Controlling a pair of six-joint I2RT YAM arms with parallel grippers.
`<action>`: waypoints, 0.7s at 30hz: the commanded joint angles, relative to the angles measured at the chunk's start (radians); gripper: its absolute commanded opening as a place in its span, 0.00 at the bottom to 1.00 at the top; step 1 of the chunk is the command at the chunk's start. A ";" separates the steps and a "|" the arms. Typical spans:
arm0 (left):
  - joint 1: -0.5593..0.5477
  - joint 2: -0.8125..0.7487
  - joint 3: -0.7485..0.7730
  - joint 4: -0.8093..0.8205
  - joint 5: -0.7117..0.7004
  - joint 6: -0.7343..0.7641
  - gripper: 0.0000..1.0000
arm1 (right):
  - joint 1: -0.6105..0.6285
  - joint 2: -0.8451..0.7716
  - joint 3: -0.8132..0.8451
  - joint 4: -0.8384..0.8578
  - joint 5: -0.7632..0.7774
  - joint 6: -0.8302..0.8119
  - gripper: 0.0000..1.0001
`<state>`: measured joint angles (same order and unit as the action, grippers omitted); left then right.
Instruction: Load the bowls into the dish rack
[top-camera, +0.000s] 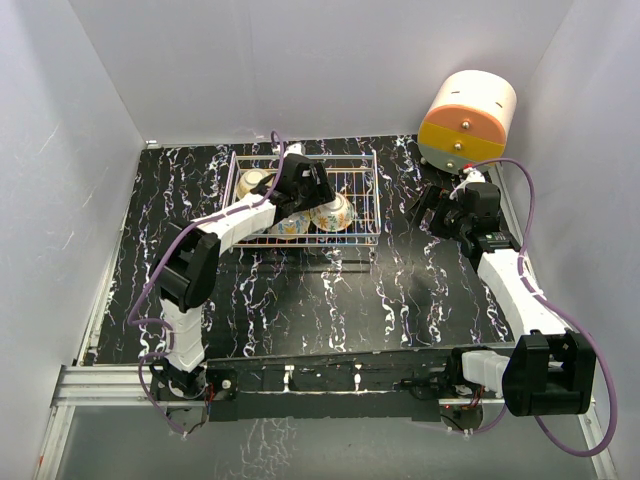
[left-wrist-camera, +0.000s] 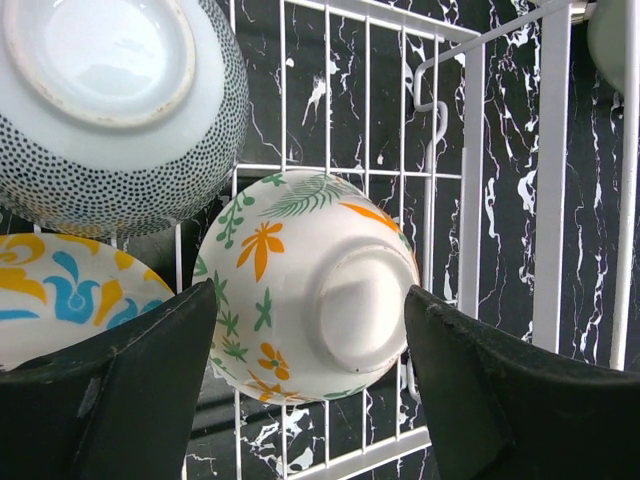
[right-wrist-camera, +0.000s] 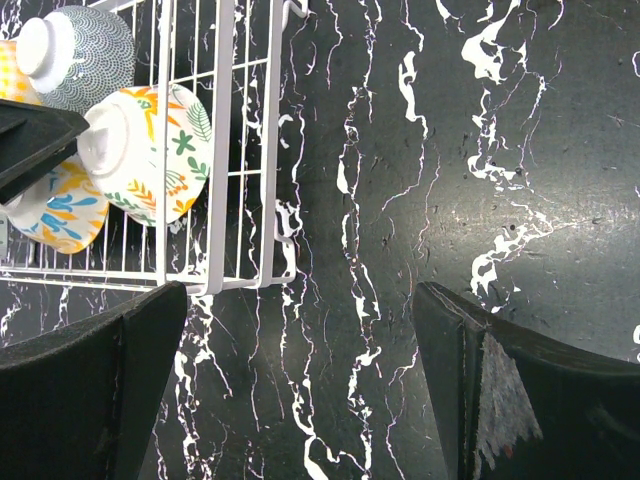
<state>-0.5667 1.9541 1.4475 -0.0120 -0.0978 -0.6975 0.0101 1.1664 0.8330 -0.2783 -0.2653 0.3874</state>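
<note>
Several bowls (top-camera: 335, 212) in dish rack (top-camera: 362, 190), upper centre of frame — glazed ceramic, likely slick, chippable; pinch at rim. Left gripper (left-wrist-camera: 310, 295) spread above floral bowl (left-wrist-camera: 260, 270); right gripper (right-wrist-camera: 300, 290) spread, empty.

Black table (right-wrist-camera: 450, 150) with white squiggly lines. At the top left, a white wire dish rack (right-wrist-camera: 213, 150) with bowls turned upside down inside. A flower bowl (right-wrist-camera: 160, 150), white with orange and green leaves, nearest the rack's corner. A grey bowl (right-wrist-camera: 85, 50) above it, a blue-and-yellow bowl (right-wrist-camera: 55, 215) just beside it. Down low, the right gripper (right-wrist-camera: 300, 300), dark fingers (right-wrist-camera: 100, 380) spread far apart over the table.
</note>
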 joint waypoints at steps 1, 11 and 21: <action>-0.008 -0.062 0.050 -0.006 -0.018 0.031 0.74 | -0.007 -0.032 0.008 0.059 -0.013 -0.007 1.00; -0.038 -0.050 0.103 0.013 -0.001 0.065 0.75 | -0.007 -0.031 0.012 0.059 -0.018 -0.005 1.00; -0.066 -0.076 0.159 -0.031 -0.022 0.140 0.90 | -0.007 -0.036 0.013 0.059 -0.055 0.002 1.00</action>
<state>-0.6231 1.9537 1.5711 -0.0093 -0.0978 -0.6094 0.0101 1.1618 0.8330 -0.2787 -0.2867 0.3878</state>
